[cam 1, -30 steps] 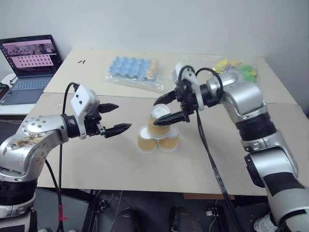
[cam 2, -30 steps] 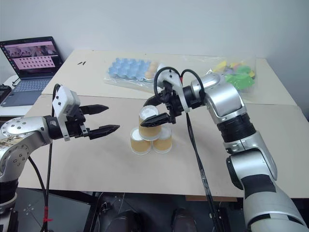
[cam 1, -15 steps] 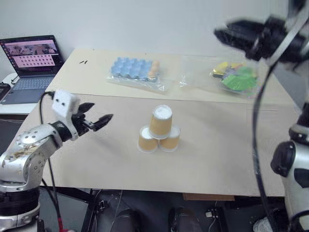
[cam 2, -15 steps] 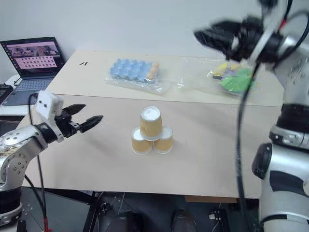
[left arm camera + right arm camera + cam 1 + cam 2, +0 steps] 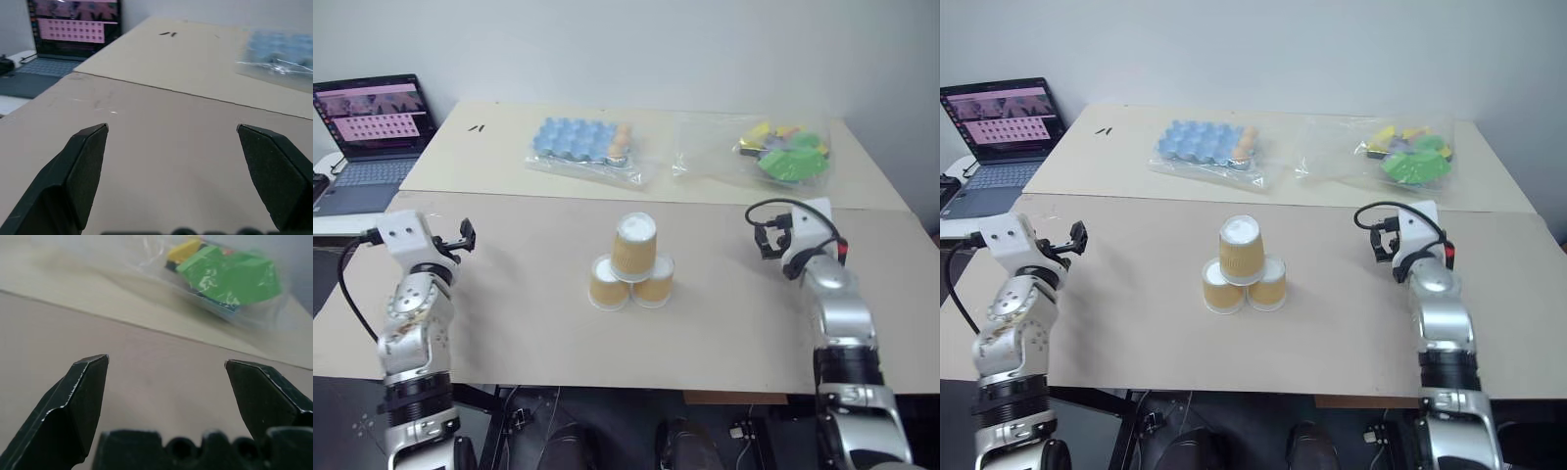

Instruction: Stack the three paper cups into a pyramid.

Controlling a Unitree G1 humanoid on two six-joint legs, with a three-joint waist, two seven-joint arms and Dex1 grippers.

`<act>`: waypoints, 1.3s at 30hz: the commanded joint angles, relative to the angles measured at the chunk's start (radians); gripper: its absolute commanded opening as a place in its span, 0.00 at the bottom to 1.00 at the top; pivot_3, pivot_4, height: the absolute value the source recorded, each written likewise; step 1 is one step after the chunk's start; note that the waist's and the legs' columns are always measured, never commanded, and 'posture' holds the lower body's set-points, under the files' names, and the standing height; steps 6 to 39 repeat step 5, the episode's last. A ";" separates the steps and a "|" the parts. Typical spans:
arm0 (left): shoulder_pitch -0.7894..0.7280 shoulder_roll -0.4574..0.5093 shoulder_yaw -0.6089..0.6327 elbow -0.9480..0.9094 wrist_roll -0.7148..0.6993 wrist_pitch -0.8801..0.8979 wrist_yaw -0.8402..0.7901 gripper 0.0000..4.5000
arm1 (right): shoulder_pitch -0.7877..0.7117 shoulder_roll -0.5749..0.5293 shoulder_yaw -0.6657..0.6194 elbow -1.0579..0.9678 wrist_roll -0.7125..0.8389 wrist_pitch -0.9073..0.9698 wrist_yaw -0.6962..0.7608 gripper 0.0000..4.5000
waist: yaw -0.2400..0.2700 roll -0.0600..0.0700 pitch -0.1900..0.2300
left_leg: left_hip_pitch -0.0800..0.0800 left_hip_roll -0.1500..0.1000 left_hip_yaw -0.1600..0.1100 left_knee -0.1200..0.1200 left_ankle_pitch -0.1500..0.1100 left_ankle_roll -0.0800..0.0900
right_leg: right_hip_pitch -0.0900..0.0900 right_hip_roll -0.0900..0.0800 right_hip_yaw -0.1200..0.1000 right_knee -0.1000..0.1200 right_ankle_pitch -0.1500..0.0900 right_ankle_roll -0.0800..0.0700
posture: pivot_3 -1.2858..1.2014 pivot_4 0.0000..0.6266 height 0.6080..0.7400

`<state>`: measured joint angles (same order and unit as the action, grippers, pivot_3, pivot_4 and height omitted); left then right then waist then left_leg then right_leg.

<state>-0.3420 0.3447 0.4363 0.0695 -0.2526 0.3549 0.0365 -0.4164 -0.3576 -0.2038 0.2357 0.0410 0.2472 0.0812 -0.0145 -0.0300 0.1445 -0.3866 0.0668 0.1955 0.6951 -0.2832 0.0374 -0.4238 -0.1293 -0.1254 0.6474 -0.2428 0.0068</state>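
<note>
Cup pyramid standing complete; both grippers spread, empty and clear of it.

The three paper cups (image 5: pixel 631 266) form the pyramid near the middle of the front table (image 5: pixel 529 323): two inverted cups side by side and touching, the third inverted on top across the pair, white bases up, tan sides, white rims down. Judged very light, thin-walled and easily crushed or toppled; any further hold should be a gentle pinch across the tapered side wall at mid-height, not at the rim. The left gripper (image 5: pixel 172 128) is well apart to the pyramid's left, jaws wide with nothing between them. The right gripper (image 5: pixel 166 361) is well apart to its right, likewise wide and empty. The blue egg tray (image 5: pixel 582 139) lies beyond the pyramid, on the rear table.
</note>
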 commanded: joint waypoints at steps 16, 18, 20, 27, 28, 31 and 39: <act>-0.048 -0.001 0.005 0.166 0.043 -0.206 0.019 1.00 | 0.017 0.018 -0.003 0.034 -0.034 -0.108 -0.057 0.99 | -0.003 0.000 0.000 | 0.001 0.000 0.000 0.001 0.000 0.000 | 0.000 0.000 0.001 0.000 0.000 0.000 | 0.52 0.24 0.94; -0.048 -0.001 0.005 0.166 0.043 -0.206 0.019 1.00 | 0.017 0.018 -0.003 0.034 -0.034 -0.108 -0.057 0.99 | -0.003 0.000 0.000 | 0.001 0.000 0.000 0.001 0.000 0.000 | 0.000 0.000 0.001 0.000 0.000 0.000 | 0.52 0.24 0.94; -0.048 -0.001 0.005 0.166 0.043 -0.206 0.019 1.00 | 0.017 0.018 -0.003 0.034 -0.034 -0.108 -0.057 0.99 | -0.003 0.000 0.000 | 0.001 0.000 0.000 0.001 0.000 0.000 | 0.000 0.000 0.001 0.000 0.000 0.000 | 0.52 0.24 0.94; -0.048 -0.001 0.005 0.166 0.043 -0.206 0.019 1.00 | 0.017 0.018 -0.003 0.034 -0.034 -0.108 -0.057 0.99 | -0.003 0.000 0.000 | 0.001 0.000 0.000 0.001 0.000 0.000 | 0.000 0.000 0.001 0.000 0.000 0.000 | 0.52 0.24 0.94; -0.048 -0.001 0.005 0.166 0.043 -0.206 0.019 1.00 | 0.017 0.018 -0.003 0.034 -0.034 -0.108 -0.057 0.99 | -0.003 0.000 0.000 | 0.001 0.000 0.000 0.001 0.000 0.000 | 0.000 0.000 0.001 0.000 0.000 0.000 | 0.52 0.24 0.94; -0.048 -0.001 0.005 0.166 0.043 -0.206 0.019 1.00 | 0.017 0.018 -0.003 0.034 -0.034 -0.108 -0.057 0.99 | -0.003 0.000 0.000 | 0.001 0.000 0.000 0.001 0.000 0.000 | 0.000 0.000 0.001 0.000 0.000 0.000 | 0.52 0.24 0.94; -0.048 -0.001 0.005 0.166 0.043 -0.206 0.019 1.00 | 0.017 0.018 -0.003 0.034 -0.034 -0.108 -0.057 0.99 | -0.003 0.000 0.000 | 0.001 0.000 0.000 0.001 0.000 0.000 | 0.000 0.000 0.001 0.000 0.000 0.000 | 0.52 0.24 0.94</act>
